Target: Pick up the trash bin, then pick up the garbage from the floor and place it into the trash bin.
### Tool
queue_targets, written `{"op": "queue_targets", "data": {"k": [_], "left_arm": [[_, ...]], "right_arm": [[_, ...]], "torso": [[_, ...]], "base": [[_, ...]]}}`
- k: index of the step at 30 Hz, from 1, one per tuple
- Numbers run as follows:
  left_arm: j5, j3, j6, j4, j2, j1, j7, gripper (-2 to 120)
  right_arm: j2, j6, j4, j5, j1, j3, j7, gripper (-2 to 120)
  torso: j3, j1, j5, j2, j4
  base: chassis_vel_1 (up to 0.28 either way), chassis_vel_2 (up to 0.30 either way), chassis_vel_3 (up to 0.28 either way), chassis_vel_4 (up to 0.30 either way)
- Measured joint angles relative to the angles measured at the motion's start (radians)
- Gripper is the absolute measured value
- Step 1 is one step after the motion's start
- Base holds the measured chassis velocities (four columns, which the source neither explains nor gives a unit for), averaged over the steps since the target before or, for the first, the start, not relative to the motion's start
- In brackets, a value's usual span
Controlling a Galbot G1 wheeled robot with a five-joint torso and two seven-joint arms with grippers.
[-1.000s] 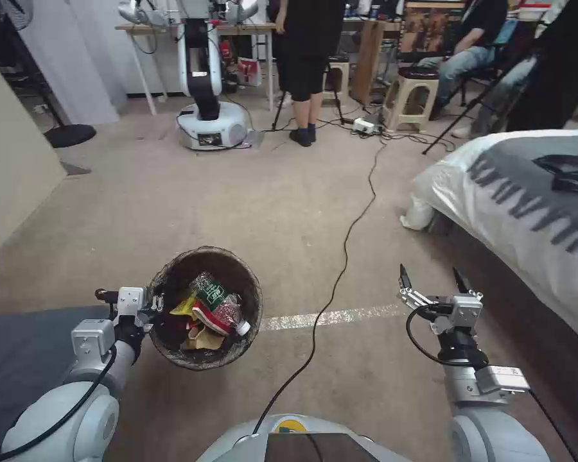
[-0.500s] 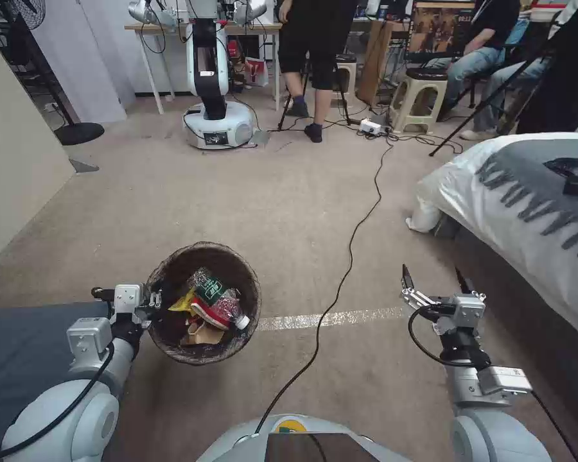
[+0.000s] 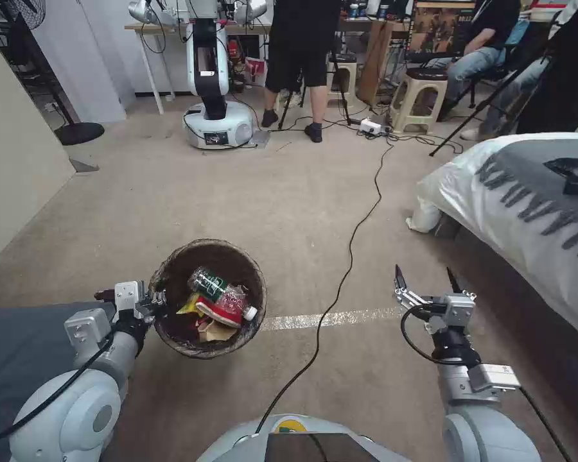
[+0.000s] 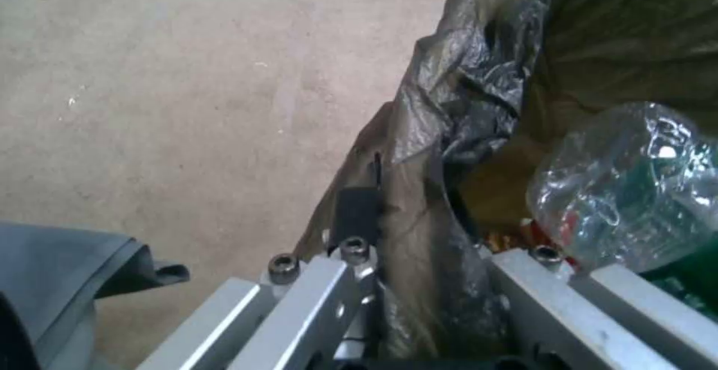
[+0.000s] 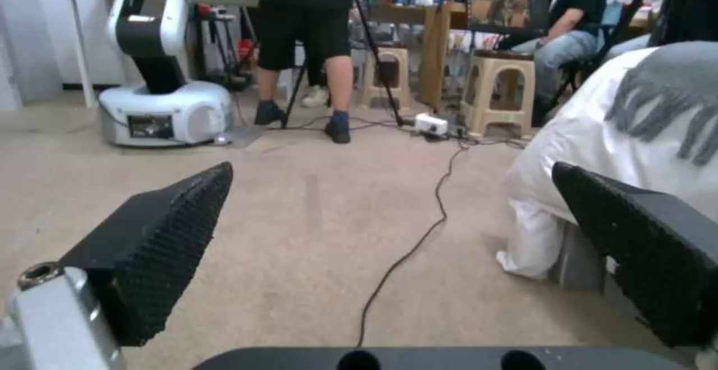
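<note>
Since the earlier frames, the trash bin [image 3: 209, 298] has been shifted a little to the right and forward by the left hand [image 3: 153, 303], and the right hand [image 3: 425, 283] has been carried slightly leftward. The bin is held at its near-left rim; in the left wrist view one finger [image 4: 358, 216] is seen outside the bag-covered wall and the other part of the hand inside, so the hand is clamped on the rim. The garbage [image 3: 217, 305] is seen lying inside the bin: a clear plastic bottle [image 4: 628, 185] with a green label, red-and-white packaging and tan paper. The right hand is held low over the carpet [image 3: 289, 205], near the bed [image 3: 533, 192], with its black fingertips [image 5: 161, 241] spread wide apart and nothing between them. A black cable [image 3: 347, 256] is laid across the carpet between the two hands.
</note>
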Motion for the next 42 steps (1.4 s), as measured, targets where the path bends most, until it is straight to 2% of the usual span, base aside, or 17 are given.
{"op": "queue_targets", "data": {"k": [6,10,42], "left_arm": [[-0.035,0.01,0.0,0.017,0.003,-0.012,-0.045,3],[-0.067,0.028,0.0,0.073,0.007,-0.021,-0.08,3],[-0.036,0.128,0.002,0.261,-0.027,0.004,-0.058,3]], "right_arm": [[-0.025,-0.027,-0.008,-0.005,0.028,-0.037,0.018,100],[-0.05,-0.046,-0.012,-0.006,0.046,-0.054,0.036,100],[-0.049,-0.066,-0.017,-0.016,0.062,-0.076,0.059,100]], "torso": [[0.0,0.0,0.0001,0.0,0.0001],[0.0,0.0,0.0,0.0,0.0],[0.0,0.0,0.0,0.0,-0.0001]], "base": [[0.0,0.0,0.0,0.0],[0.0,0.0,0.0,0.0],[0.0,0.0,0.0,0.0]]}}
